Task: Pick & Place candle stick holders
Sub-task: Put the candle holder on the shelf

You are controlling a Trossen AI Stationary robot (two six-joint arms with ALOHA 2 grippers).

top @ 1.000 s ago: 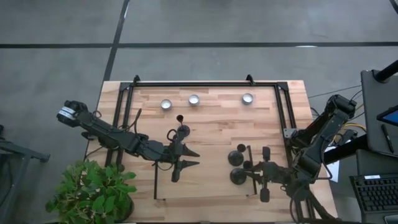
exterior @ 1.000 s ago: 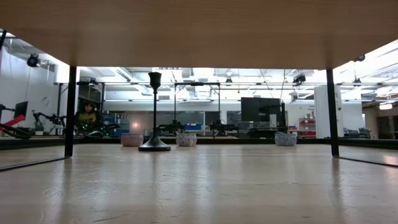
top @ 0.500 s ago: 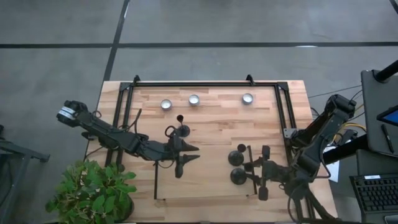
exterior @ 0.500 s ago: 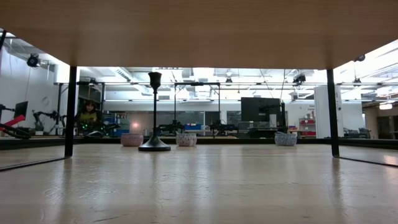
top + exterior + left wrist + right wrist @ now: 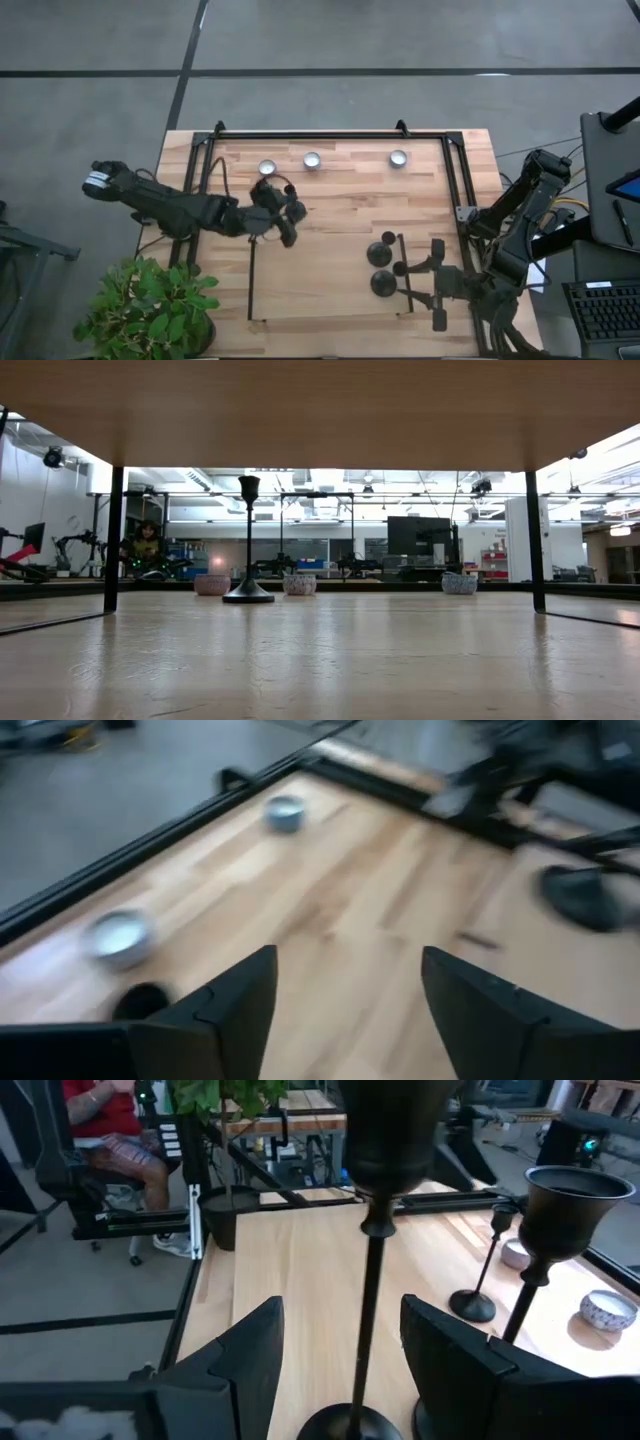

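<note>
The right gripper [image 5: 335, 1355] has its two dark fingers [image 5: 250, 1355] spread, with the nearest candle stick holder [image 5: 372, 1260] standing upright between them on the bench [image 5: 300, 1270]. A second holder [image 5: 545, 1220] stands just beside it, a third [image 5: 478, 1285] farther off near a small tealight cup [image 5: 606, 1308].

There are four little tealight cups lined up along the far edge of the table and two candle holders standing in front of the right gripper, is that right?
Not quite: the high view shows three tealight cups along the far edge, not four. The two candle holders do stand by the right gripper.
</note>
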